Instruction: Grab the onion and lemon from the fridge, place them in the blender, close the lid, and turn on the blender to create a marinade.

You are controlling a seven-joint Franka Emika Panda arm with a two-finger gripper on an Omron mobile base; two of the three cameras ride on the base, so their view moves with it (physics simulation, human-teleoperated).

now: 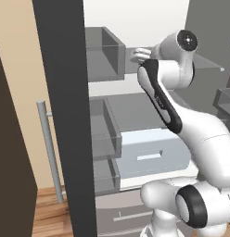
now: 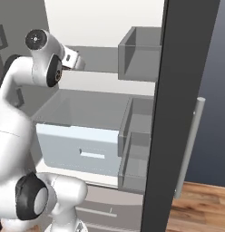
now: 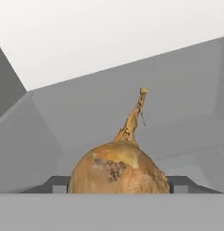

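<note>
Onion (image 3: 118, 169) sits between the two dark finger tips of the gripper (image 3: 118, 185), one tip (image 3: 57, 184) showing at its left flank and the other at its right in the hand view. The bulb is tan-brown with a darker scuffed patch on its skin, and its thin dry stem rises from the top of the bulb and leans a little to the right, ending in a small pale tip. So its long axis runs from the bulb up along the stem, roughly upright in that view. The jaws stand partly apart with the bulb filling the gap between them; both tips appear to press its sides, so the gripper looks clamped on the onion, though its lower half is hidden.

Behind the onion lies a grey shelf surface with grey side walls, and above it the white back wall of the fridge (image 1: 61, 115).

In the base views the white arm reaches into the open fridge at the level of an upper grey shelf (image 2: 100, 59). Below it sits the pale blue-white drawer (image 1: 154, 155). Grey door bins (image 1: 105, 51) hang on the dark-grey door, whose long metal handle (image 1: 49, 152) stands upright beside it.
</note>
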